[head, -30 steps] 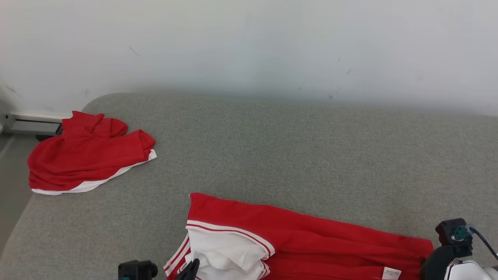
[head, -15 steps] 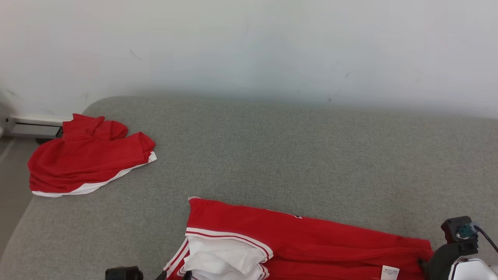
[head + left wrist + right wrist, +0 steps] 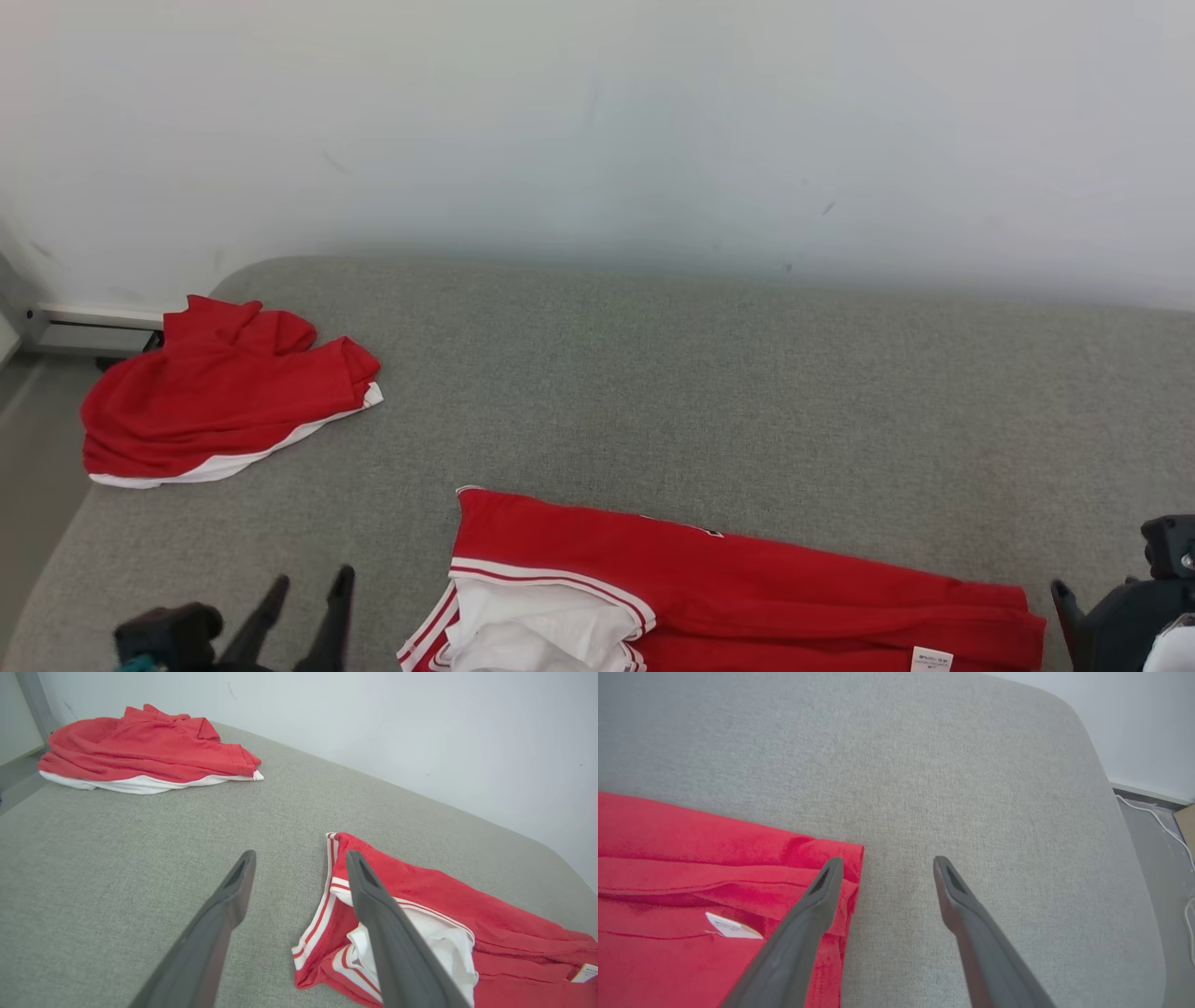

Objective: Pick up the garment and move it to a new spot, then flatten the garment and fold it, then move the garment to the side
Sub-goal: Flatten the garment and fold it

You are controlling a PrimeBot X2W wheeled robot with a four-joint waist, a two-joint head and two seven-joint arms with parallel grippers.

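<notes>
The garment (image 3: 728, 588) is red with white striped trim and a white inner layer, lying folded flat near the front of the grey padded surface (image 3: 700, 373). My left gripper (image 3: 313, 581) stands open just left of the garment's trimmed end, with nothing between its fingers. In the left wrist view the left gripper (image 3: 301, 856) spreads its fingers over bare fabric beside the garment (image 3: 420, 896). My right gripper (image 3: 887, 861) is open at the garment's right edge (image 3: 714, 858), one finger over the red cloth near a white label (image 3: 731, 926). It holds nothing.
A second red and white garment (image 3: 215, 401) lies bunched at the far left of the surface, also seen as a heap (image 3: 140, 751). A white wall rises behind. A pale rail (image 3: 84, 327) runs at the left, and a white cable (image 3: 1162, 826) lies on the floor beyond the surface's right edge.
Both grippers have opened and let go of the garment. The left gripper has drawn away to the left, the right one slightly to the right. The head camera has tilted, shifting the scene down.
</notes>
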